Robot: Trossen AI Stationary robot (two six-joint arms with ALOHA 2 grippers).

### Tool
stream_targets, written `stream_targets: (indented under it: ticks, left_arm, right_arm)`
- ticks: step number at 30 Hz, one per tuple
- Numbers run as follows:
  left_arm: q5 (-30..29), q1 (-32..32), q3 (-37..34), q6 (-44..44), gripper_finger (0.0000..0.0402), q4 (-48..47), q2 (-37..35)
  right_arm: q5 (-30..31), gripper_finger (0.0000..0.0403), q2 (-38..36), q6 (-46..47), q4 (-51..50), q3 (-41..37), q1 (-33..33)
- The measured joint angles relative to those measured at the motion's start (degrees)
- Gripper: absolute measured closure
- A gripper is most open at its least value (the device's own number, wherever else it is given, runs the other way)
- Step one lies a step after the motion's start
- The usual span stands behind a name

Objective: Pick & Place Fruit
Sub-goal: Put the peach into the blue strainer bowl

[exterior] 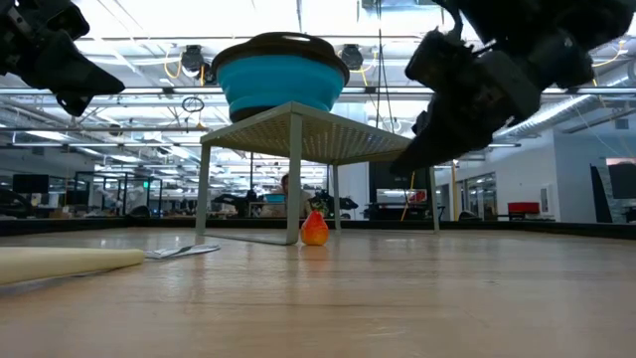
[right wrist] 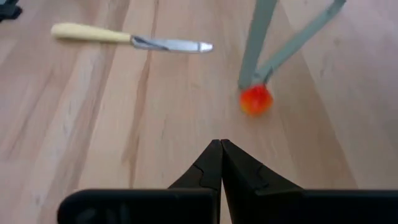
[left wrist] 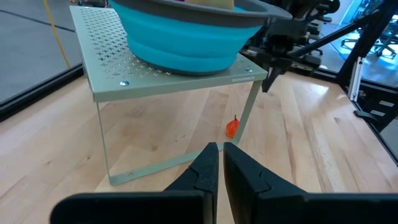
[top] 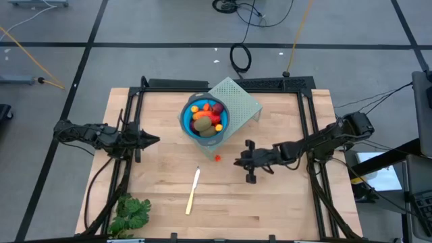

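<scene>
High view: a blue bowl [top: 204, 119] of fruit [top: 203, 124] sits on a perforated stand [top: 239, 101]; one small red fruit piece [top: 217, 158] lies on the desk [top: 283, 202] beside the right hand [top: 237, 162]. Wrist views: the right hand's fingers [right wrist: 211, 163] are pressed together near that piece; the left hand [left wrist: 217, 155], at the desk's left side, is likewise pressed together.

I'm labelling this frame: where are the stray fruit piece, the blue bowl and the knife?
stray fruit piece [right wrist: 255, 99]: right wrist view, centre of its orange-red body.
blue bowl [top: 187, 122]: high view, left rim.
knife [right wrist: 93, 34]: right wrist view, middle of its cream handle.
</scene>
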Motion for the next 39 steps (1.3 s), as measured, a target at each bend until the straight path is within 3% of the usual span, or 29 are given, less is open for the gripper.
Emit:
stream_targets:
  ticks: [8, 19, 39]
  left_arm:
    - [-0.49, 0.06, 0.0, -0.23, 0.0378, 0.23, 0.02]
    - [-1.45, 0.06, 0.0, -1.79, 0.0378, 0.13, 0.02]
    - [-3.41, 0.06, 0.0, -1.7, 0.0378, 0.09, 0.02]
  right_arm:
    - [-1.47, 0.0403, 0.04, -5.42, 17.68, -7.06, -3.37]
    - [-1.59, 0.039, 0.03, -7.3, 19.44, -7.48, -6.67]
    - [-4.63, 0.0213, 0.03, -6.58, 19.43, -7.48, -6.72]
